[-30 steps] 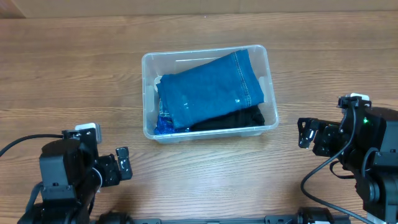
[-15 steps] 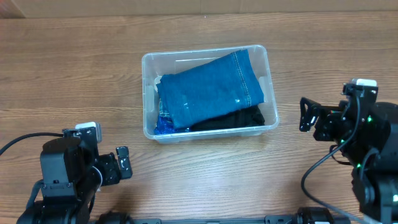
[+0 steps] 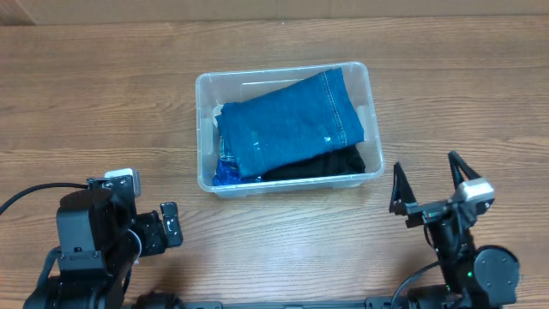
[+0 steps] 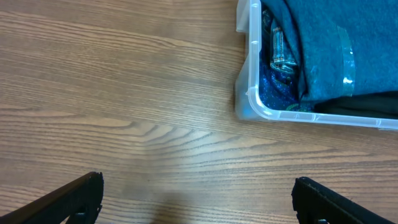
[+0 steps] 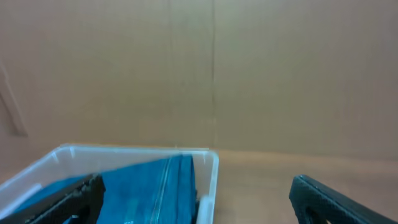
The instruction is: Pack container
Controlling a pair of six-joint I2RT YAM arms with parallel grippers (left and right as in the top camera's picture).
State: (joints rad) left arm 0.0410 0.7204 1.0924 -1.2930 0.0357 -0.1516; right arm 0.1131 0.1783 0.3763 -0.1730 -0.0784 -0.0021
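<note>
The clear plastic container (image 3: 206, 86) sits at the middle of the table and holds folded blue denim (image 3: 287, 124) over a dark garment (image 3: 330, 163) and a blue patterned cloth (image 3: 225, 172). Its label is hidden. My left gripper (image 3: 170, 225) is open and empty at the front left, with the container's corner (image 4: 250, 99) ahead of it. My right gripper (image 3: 426, 182) is open and empty at the front right, fingers pointing up the table. The right wrist view shows the container's rim (image 5: 214, 163) and the denim (image 5: 155, 186).
The wooden table runs out on all sides of the container. A brown cardboard wall (image 5: 211, 74) stands behind the table's far edge.
My right arm has tilted its gripper up, and its open fingers now point up the table. The left arm and the container have not moved.
</note>
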